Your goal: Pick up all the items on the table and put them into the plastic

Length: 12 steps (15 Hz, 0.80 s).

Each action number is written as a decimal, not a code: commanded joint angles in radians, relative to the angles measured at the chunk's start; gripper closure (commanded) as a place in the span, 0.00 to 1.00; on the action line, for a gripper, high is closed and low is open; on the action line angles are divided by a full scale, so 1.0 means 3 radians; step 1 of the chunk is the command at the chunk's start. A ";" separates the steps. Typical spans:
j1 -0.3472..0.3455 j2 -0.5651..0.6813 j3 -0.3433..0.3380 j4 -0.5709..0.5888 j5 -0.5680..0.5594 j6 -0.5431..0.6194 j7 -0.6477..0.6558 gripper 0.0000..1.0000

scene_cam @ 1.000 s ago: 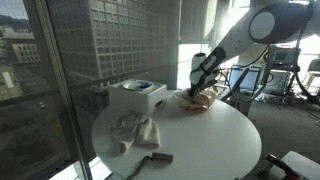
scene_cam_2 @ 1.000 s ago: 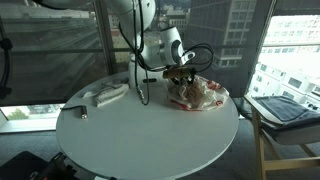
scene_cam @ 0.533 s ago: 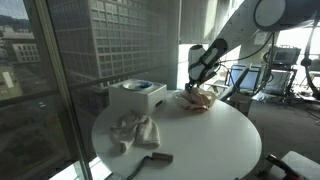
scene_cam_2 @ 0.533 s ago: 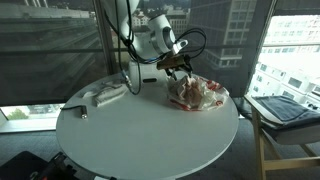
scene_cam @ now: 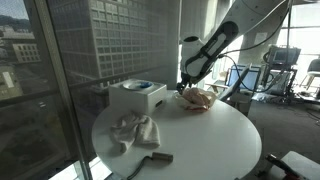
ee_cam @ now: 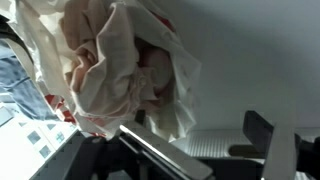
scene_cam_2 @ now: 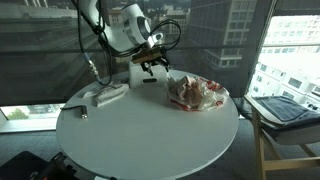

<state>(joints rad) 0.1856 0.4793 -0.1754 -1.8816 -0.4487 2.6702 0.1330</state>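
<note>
Though just beside the plastic [scene_cam_2: 196, 93], touches none of it: end effector [scene_cam_2: 150, 69] spread wide, pinching nothing, hovering above the desk [scene_cam_2: 150, 140]. Looks down on a pale pink cloth [ee_cam: 140, 75], apparently bundled inside that wrinkled bag (wrist view's upper left filled by it). Finds whitish cloth [scene_cam: 132, 130] and short dark rod [scene_cam: 152, 158] well apart from the bag, near the opposite rim, past the white box [scene_cam: 137, 96]. Risks from here: slack mouth sagging shut against the next drop; dangling cloth snagging thin film and dragging the bag; rod rolling off the rim if nudged rather than pinched squarely.
</note>
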 commanded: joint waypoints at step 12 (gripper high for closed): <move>-0.0733 0.0901 0.0555 0.0917 0.0666 -0.0020 -0.1078 0.00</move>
<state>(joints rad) 0.0165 0.6873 -0.0642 -1.7054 -0.3148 2.6699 -0.1118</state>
